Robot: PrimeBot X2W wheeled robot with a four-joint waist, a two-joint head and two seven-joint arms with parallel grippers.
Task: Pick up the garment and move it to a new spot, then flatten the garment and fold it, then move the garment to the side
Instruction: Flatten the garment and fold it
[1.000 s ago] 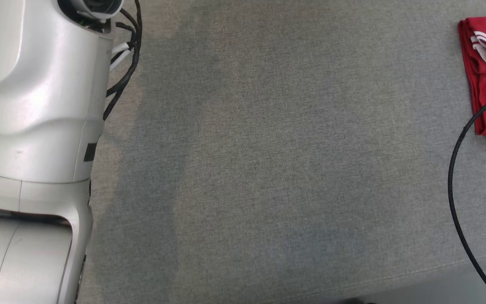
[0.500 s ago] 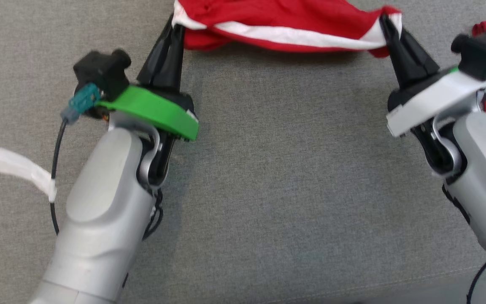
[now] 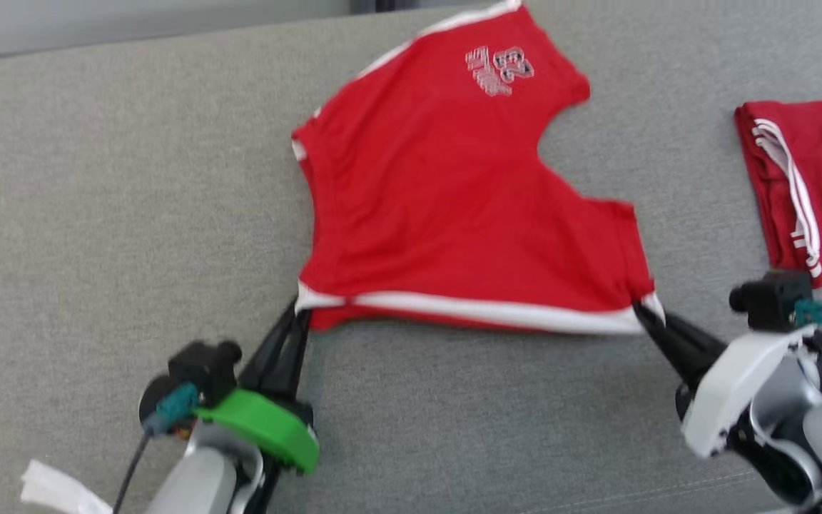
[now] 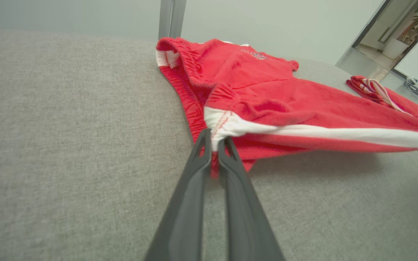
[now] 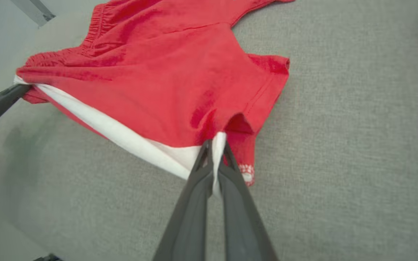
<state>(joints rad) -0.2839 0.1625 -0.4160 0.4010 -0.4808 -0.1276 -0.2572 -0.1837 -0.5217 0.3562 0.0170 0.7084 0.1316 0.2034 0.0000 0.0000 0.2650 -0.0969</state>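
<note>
I have the garment (image 3: 454,200), a pair of red shorts, spread over the grey surface (image 3: 97,214). Its far end reaches the surface's back edge and its white band (image 3: 489,310) faces the surface's near edge. Both ends of that band are in my grippers.

The left gripper (image 3: 298,308) has its two dark fingers pressed together on the band's left corner. On the left wrist camera I see the white hem nipped right at the fingertips, with a little red cloth poking down between them. The right gripper (image 3: 641,308) is pinching the band's right corner the same way, and on the right wrist camera a strip of white fabric runs down between its fingers.

The band is pulled into a nearly straight line between the two grips. It rides just above the surface and throws a shadow onto it, while the rest of the shorts slopes down and lies on the surface. A pale number print (image 3: 500,68) sits on the part nearest the surface's back edge.

A folded red piece (image 3: 810,178) with white stripes lies at the surface's right side, apart from the shorts. A green collar (image 3: 261,428) rings my left wrist. A scrap of white tape (image 3: 61,489) hangs on its cable above the surface's near left corner.
</note>
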